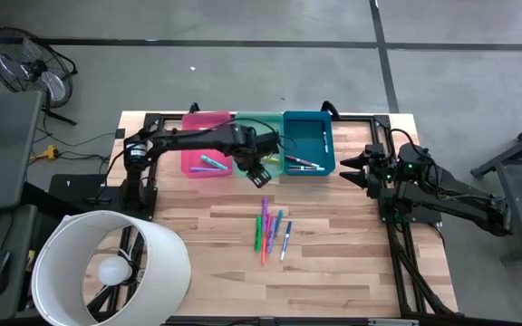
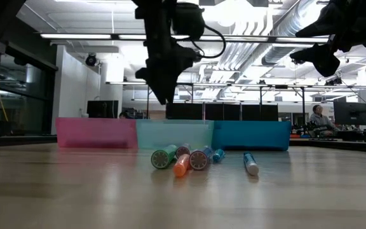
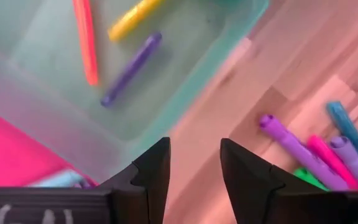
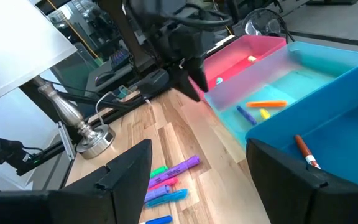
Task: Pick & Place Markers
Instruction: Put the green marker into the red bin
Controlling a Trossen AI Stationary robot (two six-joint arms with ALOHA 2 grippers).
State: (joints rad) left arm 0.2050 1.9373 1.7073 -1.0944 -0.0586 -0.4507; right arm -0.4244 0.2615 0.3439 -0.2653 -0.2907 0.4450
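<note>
The left pincer (image 1: 263, 174), spread and empty, is held above the green bin's (image 1: 270, 122) near edge; loose markers (image 1: 270, 231) are seen on the counter (image 1: 333, 263) nearby.

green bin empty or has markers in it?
Not empty. The green bin holds an orange marker, a yellow marker and a purple marker, loose on its floor.

Loose markers (image 4: 169, 177) lie on the wooden table (image 4: 142, 134) beside the green bin (image 4: 272, 87).
</note>
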